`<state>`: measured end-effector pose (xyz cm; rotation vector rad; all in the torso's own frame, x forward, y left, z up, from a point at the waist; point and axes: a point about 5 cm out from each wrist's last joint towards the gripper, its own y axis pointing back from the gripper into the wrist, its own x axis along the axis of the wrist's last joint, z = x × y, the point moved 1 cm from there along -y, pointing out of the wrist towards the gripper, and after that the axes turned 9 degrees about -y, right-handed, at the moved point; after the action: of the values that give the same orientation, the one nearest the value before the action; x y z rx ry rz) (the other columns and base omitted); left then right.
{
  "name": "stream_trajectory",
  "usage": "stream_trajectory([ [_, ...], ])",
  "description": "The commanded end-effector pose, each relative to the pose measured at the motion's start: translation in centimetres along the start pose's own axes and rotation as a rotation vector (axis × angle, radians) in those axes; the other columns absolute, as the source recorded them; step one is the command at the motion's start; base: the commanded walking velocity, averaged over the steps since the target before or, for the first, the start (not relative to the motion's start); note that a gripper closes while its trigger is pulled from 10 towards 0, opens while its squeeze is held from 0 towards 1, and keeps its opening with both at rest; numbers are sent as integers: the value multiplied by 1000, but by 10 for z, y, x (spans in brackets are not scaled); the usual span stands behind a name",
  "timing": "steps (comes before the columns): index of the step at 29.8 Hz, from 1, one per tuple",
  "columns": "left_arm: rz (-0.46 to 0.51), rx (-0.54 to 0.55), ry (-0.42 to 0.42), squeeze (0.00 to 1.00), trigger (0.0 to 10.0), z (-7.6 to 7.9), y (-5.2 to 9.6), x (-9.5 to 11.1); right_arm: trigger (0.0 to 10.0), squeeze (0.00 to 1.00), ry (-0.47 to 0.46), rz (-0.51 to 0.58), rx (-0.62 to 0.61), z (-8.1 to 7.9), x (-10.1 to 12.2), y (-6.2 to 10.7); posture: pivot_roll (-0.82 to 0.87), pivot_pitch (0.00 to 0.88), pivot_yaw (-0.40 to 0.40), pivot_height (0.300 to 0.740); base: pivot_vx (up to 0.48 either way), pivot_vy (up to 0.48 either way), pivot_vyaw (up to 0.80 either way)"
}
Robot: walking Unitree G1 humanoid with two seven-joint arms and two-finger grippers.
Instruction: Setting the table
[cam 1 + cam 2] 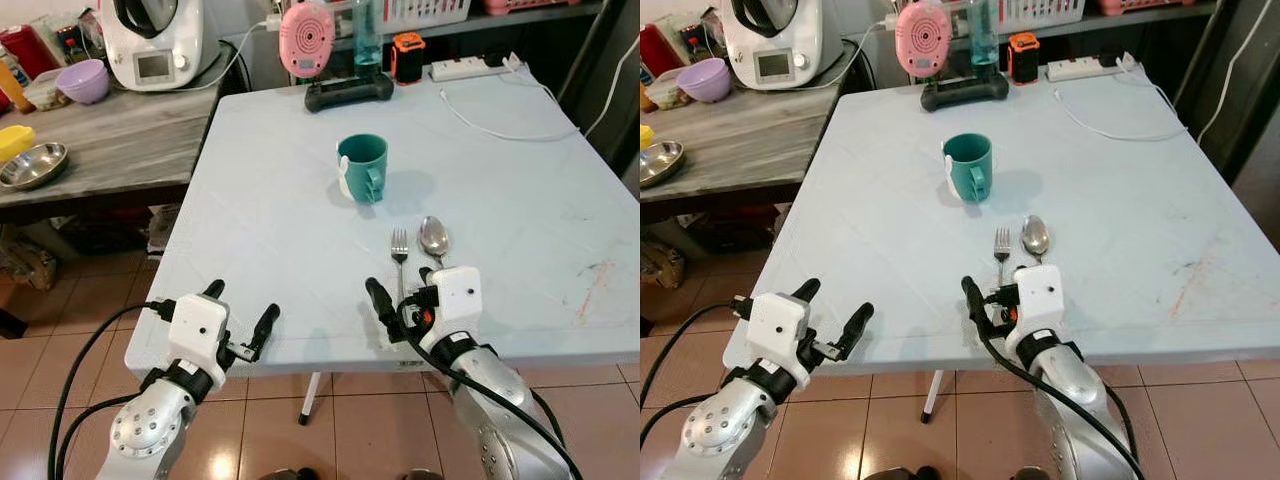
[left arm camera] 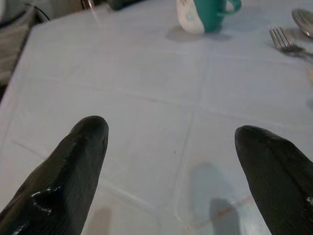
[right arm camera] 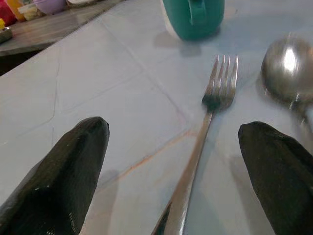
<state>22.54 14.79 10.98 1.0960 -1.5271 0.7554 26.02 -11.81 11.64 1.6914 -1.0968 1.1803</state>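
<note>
Two utensils lay on the pale worktop (image 1: 250, 190) in our left eye view: fork (image 1: 399, 256) and spoon (image 1: 435, 239) side by side, near the front edge, with the teal mug (image 1: 363, 168) beyond them. The fork's long axis ran front to back, tines toward the mug, handle toward us. Our right gripper (image 1: 402, 296) sat over the handle end, fingers spread wide, holding nothing. Our left gripper (image 1: 240, 318) hovered at the front edge, well apart, fingers likewise wide and empty.

Right eye view: same layout; spoon bowl (image 1: 1036, 236) just beside the tines, not clearly touching.

Left wrist view: bare worktop between the fingers (image 2: 73, 166); mug far off.

Right wrist view: fork handle ran between the fingers (image 3: 73, 171). We judged a good pick would need them lowered square across the handle, keeping clear of the spoon.
</note>
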Motion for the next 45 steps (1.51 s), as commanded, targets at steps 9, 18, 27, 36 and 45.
stream_trajectory([
  [9,7,-57,-2,0,10000,1,6,6,10000,0,-41,-19,-8,-18,2,-10,-49,211,191,740,0,0,0],
  [18,7,-52,13,0,10000,1,6,8,10000,0,9,-96,-78,-16,-4,-23,-44,211,172,740,0,0,0],
  [27,4,-74,36,0,10000,5,7,9,0,0,24,-191,-145,-7,-7,-18,-39,210,159,740,0,0,0],
  [36,5,-107,53,0,10000,11,6,10,0,0,24,-214,-217,14,-5,-5,-59,215,166,740,0,0,0],
  [45,3,-121,43,0,10000,9,3,10,0,0,28,-237,-233,15,-9,-8,-65,215,178,740,0,0,0],
])
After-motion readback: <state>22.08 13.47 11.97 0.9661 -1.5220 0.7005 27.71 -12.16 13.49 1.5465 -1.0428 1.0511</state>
